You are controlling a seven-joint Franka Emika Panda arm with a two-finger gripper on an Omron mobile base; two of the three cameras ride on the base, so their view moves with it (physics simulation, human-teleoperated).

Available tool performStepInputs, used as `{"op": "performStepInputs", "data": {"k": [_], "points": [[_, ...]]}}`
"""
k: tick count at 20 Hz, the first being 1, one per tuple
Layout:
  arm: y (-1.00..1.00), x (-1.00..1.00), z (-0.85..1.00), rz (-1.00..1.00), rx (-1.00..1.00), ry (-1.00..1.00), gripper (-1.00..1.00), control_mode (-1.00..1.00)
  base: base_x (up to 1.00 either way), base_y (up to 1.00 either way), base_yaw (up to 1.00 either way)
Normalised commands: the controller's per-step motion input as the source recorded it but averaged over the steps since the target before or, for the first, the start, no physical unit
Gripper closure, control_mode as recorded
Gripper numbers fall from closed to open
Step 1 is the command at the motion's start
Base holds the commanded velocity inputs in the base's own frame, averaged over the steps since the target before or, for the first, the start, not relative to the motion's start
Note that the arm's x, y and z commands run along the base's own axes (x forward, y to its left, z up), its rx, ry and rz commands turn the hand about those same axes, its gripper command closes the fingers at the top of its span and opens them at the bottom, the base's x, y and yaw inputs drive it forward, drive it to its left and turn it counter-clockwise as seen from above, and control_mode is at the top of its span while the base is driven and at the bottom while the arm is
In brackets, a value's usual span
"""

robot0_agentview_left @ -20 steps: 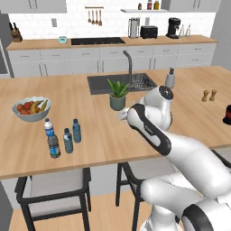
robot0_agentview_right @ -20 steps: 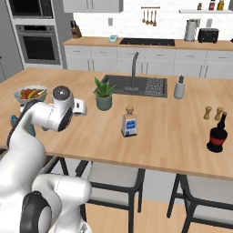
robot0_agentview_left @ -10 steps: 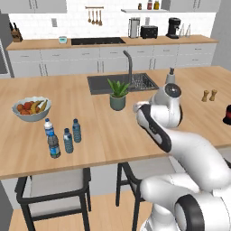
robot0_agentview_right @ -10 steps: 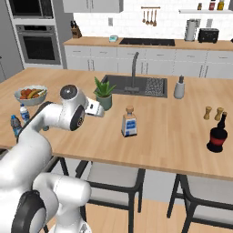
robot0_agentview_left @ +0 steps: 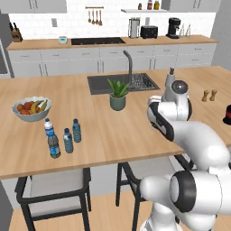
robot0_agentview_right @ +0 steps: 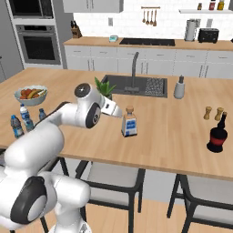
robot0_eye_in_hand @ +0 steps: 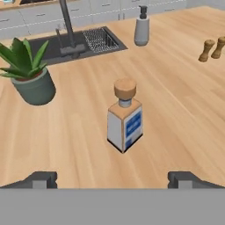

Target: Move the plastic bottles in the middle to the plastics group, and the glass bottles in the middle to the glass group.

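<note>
Swung since the earlier frame from the desk's left end toward its middle: gripper (robot0_eye_in_hand: 112, 180), jaws wide, empty. Item ahead: square glass bottle (robot0_eye_in_hand: 125, 119), cork stopper, mid-desk near the front edge, upright. Judged heavy, rigid, slick, breakable; best taken across its flat sides. Blue label, text unreadable. Plastic bottles (robot0_agentview_left: 63, 139) stand at the left end.

Counter (robot0_eye_in_hand: 176, 110): matt light wood, faint grain. Square bottle (robot0_eye_in_hand: 125, 124) on counter: clear glass, cork-like stopper, glossy blue label. Pot (robot0_eye_in_hand: 35, 88) left of bottle: matt grey-green.
</note>
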Motion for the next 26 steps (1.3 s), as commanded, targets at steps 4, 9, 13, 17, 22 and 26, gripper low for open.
{"op": "performStepInputs", "data": {"k": [4,9,13,17,22,26], "points": [[-0.53,0.52,0.02,0.00,0.06,0.00,-1.00,-1.00,0.00,0.00,0.00],[-0.57,0.37,0.00,0.00,0.06,0.02,-1.00,-1.00,0.00,0.00,0.00],[-0.17,0.42,-0.01,0.00,0.00,0.00,-1.00,-1.00,0.00,0.00,0.00],[-0.13,0.24,-0.13,0.00,0.00,0.00,-1.00,-1.00,0.00,0.00,0.00],[0.00,0.02,-0.24,0.00,0.00,0.00,-1.00,-1.00,0.00,0.00,0.00],[0.11,0.11,-0.31,0.00,-0.01,0.00,-1.00,-1.00,0.00,0.00,0.00]]}}
